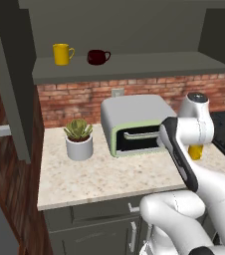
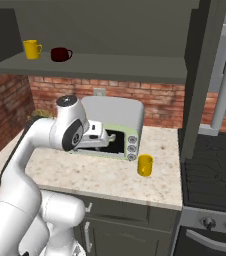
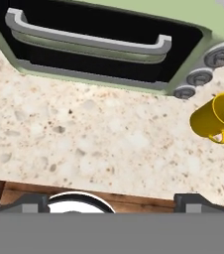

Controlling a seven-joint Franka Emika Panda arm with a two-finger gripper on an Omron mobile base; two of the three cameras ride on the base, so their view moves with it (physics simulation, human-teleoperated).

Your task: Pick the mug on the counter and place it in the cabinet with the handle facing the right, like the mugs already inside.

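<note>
- I see the mug (image 2: 144,165) upright on the worktop (image 1: 99,177), right of the toaster oven (image 1: 134,124), just beside its knob end, not touching.
- In the hand view the mug (image 3: 218,116) is at the right edge, handle (image 3: 219,137) pointing toward the worktop's near edge.
- My end effector (image 3: 112,201) hangs over the near part of the worktop in front of the oven, well left of the mug, released, jaws wide, nothing held.
- Cabinet (image 1: 129,67) shelf above: yellow mug (image 1: 62,54) left, red mug (image 1: 97,57) just right of it, both handles to the right.
- Potted plant (image 1: 78,139) left of the oven.
</note>
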